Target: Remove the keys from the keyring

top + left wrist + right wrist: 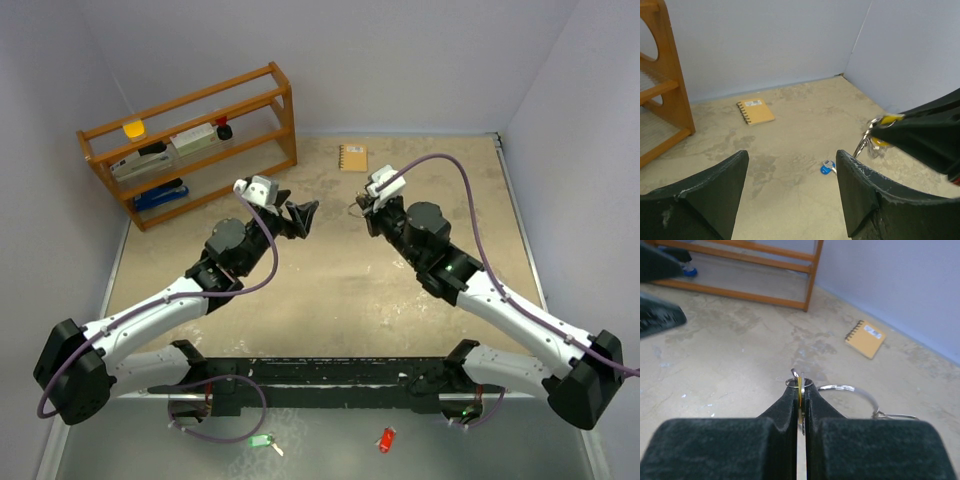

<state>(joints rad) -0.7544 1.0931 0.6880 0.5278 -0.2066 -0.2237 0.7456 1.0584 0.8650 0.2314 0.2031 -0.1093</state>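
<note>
Well, from the left: the wooden shelf rack (190, 140) stands against the far wall. In front of it the left gripper (304, 217) hangs above the table with its fingers (705, 195) spread wide, holding nothing. Between the two arms hangs a blue-tagged key (827, 168), still on the keyring.

Next comes the right gripper (799, 392), raised off the surface. Its jaws are pressed flat together on the thin edge of the yellow-tagged key (888, 118). The keyring (847, 386) sticks out just to the left of the fingertips, hanging in the air from that key. Some small silver bits dangle with it, too blurred to count. Further back, near the far wall, a spiral notebook (352, 157) lies flat.

To my eye the bunch is very light, so weight is no trouble. The trouble is the wire: it is thin, springy and smooth, and will likely swing or slip out of a soft pad. The plastic tag is the kinder place to pinch, being flat and stiff, and the right arm has it there. I'd have the free left gripper take the bare arc of the ring, away from the dangling keys. That should steady it while the key is worked round the coil.
</note>
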